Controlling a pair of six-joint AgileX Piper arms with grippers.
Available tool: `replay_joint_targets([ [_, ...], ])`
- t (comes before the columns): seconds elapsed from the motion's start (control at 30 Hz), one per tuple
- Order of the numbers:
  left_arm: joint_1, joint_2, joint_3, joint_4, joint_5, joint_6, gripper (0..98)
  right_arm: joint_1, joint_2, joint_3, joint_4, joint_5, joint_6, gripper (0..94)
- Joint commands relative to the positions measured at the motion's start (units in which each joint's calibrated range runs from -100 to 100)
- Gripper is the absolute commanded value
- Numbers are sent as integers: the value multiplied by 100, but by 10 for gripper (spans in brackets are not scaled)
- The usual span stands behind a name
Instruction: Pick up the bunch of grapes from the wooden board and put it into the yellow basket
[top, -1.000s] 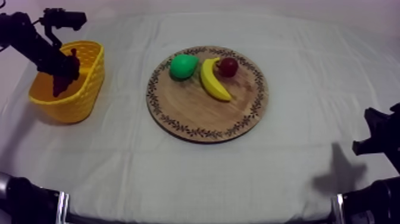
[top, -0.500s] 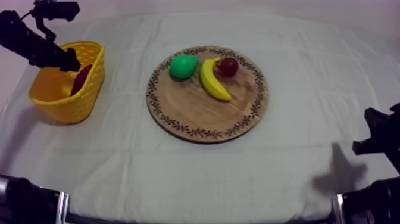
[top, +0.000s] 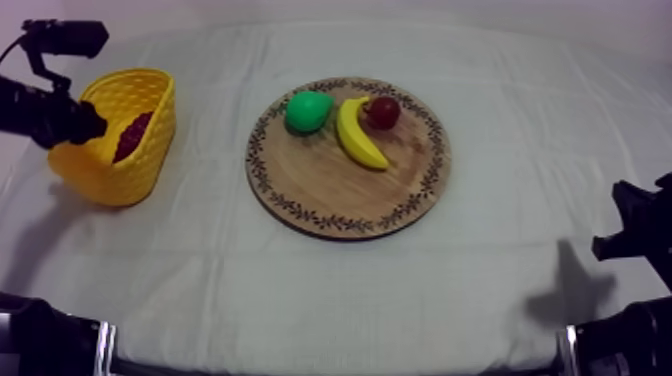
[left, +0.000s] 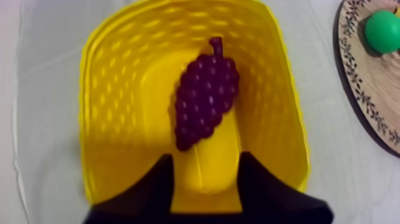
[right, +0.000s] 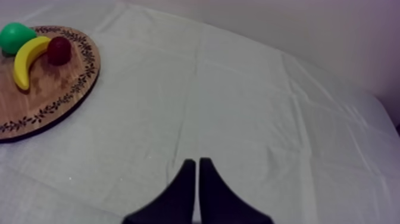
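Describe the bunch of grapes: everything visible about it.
The bunch of grapes is a dark purple toy cluster of small rounded bumps, plastic by its look, with a short stem of the same colour at its broad end. It lies lengthwise inside the yellow basket, resting on the basket's inner surface, with the stem pointing away from the left hand. That hand is open beyond its narrow end and does not touch it. Nothing grips it.
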Motion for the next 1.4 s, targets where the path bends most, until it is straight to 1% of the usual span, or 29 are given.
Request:
replay_joint_targets([
  [0.0, -5, -640, 706, -7, -225, 22, 263, -1, 2, -1, -1, -6, 1, 3],
  [0.2, -78, -1905, 1839, -15, -491, 85, 73, -1, 2, -1, -1, -6, -1, 3],
  [0.33, -92, -2831, 2486, 26, -523, 112, 18, -1, 2, -1, -1, -6, 1, 3],
  [0.47, -83, -3704, 3030, 61, -528, 138, 5, -1, 2, -1, -1, -6, -1, 3],
  [0.67, -254, -4916, 3748, 73, -476, 141, 1, -1, 2, -1, -1, -6, -1, 3],
  [0.93, -210, -6262, 3894, 19, -150, 80, 0, -1, 2, -1, -1, -6, 1, 3],
  [1.07, -169, -6821, 3886, -15, -57, 207, 0, -1, 2, -1, -1, -6, 1, 3],
  [1.27, -57, -7449, 3900, -36, -31, 574, 0, -1, 2, -1, -1, -6, 1, 3],
  [1.37, -16, -7632, 3904, -39, 10, 707, 0, -1, 2, -1, -1, -6, 1, 3],
])
